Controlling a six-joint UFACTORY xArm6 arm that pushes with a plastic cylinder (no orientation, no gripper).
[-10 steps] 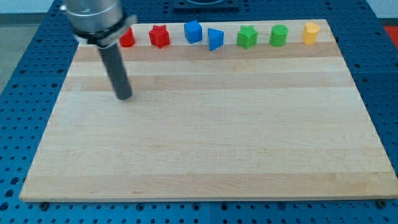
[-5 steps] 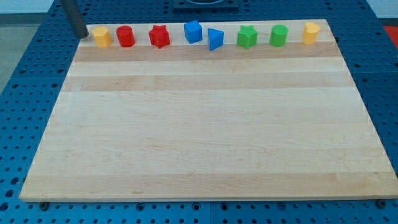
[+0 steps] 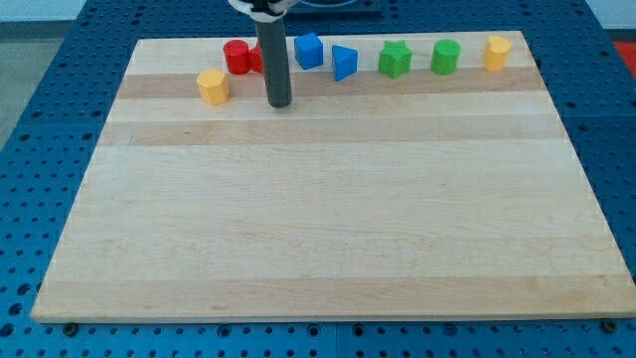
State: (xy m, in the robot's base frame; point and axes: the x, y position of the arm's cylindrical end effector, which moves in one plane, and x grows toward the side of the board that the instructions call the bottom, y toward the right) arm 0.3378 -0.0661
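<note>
My tip (image 3: pixel 280 102) rests on the wooden board near the view's top, left of centre. To its left lies a yellow block (image 3: pixel 212 87), a short way off. Above and left of the tip is a red cylinder (image 3: pixel 236 57), and just behind the rod a red block (image 3: pixel 256 60) is mostly hidden. A blue cube (image 3: pixel 309 50) and a blue triangular block (image 3: pixel 344 63) stand to the rod's right. The tip touches none of them that I can see.
Further along the top edge to the right stand a green star-like block (image 3: pixel 395 59), a green cylinder (image 3: pixel 445 57) and a yellow block (image 3: pixel 497 53). The wooden board (image 3: pixel 328 199) lies on a blue perforated table (image 3: pixel 30 149).
The rod went from the board's top left corner to the right, now below the red blocks. The yellow block shifted right and down; the red cylinder moved right against the red star.
</note>
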